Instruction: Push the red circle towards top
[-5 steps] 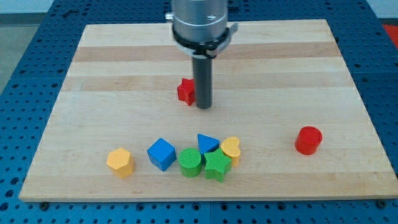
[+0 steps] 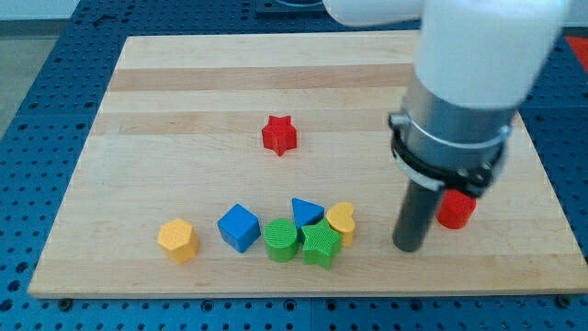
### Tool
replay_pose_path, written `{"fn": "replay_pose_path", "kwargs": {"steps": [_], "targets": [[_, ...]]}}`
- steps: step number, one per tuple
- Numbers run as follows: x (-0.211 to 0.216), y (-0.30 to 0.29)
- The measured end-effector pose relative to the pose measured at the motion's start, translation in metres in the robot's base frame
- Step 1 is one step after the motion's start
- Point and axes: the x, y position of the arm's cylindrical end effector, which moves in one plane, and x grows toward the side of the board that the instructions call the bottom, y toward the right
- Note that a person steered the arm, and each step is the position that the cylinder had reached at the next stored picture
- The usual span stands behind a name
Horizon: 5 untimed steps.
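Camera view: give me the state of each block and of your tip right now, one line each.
my tip: on the board, left of and slightly below the red circle
red circle: upright, partly hidden by the arm
red star: alone, mid-board
blue cube: free-standing
orange hexagon: free-standing
green circle, green star, blue triangle, yellow heart: clustered together

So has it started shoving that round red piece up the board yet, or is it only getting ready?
Only getting ready, it seems. Done: my tip stands near the view's bottom right, just left of and slightly below the red circle, which the arm partly hides. In hand: lining up beneath it; I cannot tell whether they touch. Left: the whole push toward the view's top, since the circle sits low on the board.
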Motion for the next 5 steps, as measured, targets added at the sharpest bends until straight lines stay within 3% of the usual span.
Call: {"fn": "replay_pose_path", "kwargs": {"steps": [1, 5], "targets": [[-0.006, 0.039], [-0.036, 0.083]]}}
